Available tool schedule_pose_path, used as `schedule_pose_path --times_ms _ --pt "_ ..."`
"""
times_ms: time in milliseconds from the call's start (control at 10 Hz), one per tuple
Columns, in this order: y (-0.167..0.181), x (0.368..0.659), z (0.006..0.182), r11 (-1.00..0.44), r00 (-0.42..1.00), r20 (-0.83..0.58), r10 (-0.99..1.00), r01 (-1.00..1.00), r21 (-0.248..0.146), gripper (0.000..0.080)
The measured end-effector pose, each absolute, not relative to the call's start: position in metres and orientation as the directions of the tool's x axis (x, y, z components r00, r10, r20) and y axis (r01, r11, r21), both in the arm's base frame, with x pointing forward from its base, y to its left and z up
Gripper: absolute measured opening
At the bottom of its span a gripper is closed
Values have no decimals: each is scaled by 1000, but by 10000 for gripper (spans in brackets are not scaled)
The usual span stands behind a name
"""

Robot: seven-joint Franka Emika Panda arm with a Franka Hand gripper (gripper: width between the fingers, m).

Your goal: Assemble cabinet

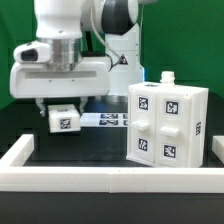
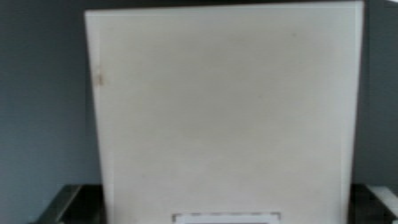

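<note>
Cabinet body (image 1: 165, 125), a large matte white box built of white pieces that each bear a small black-and-white tag, stands upright on the black table (image 1: 100, 145) at the exterior view's right. It sits just inside the low white border frame (image 1: 100, 178).

The step in hand looks like bringing one more loose part to that body. The two-finger gripper (image 1: 63, 108) hangs at the left of the frame, well apart from the cabinet. It appears clamped on a flat white rectangular panel (image 1: 65, 120) whose tagged end faces the camera. In the wrist view the same panel fills most of the picture, and the dark fingers (image 2: 63, 205) sit just outside its two long edges, spread wide. Whether the panel is off the table or resting on it cannot be told.

The thin white marker board (image 1: 105, 120) lies between panel and cabinet.

The arm stands behind, its wrist pointing straight down over the panel. The next move probably calls for carrying the panel toward the frame's right, clear of the marker board. It would then need turning to line up with the cabinet face or slot it belongs to, and the pictures do not show which that is.
</note>
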State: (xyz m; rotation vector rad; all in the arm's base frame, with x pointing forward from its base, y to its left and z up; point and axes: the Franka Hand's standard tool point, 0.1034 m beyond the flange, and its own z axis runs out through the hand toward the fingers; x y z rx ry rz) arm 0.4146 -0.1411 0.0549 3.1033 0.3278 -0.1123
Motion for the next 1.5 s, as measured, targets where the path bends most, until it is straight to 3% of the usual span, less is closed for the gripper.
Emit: schedule_pose_path --times_ms 200,300,400,500,600,1100,1500 --pt "-118 422 86 -982 979 -72 189 189 -16 561" --pt "-86 435 123 -988 986 -65 152 152 -9 561" --pt "-66 445 145 -990 989 -35 141 142 16 563" --pt "-52 450 155 -995 994 -46 98 99 26 563" --pt "-42 458 162 -996 997 -47 69 72 50 563" --pt "-43 456 159 -995 995 -52 88 90 47 563" --pt "3 485 194 -994 992 -73 103 105 24 563"
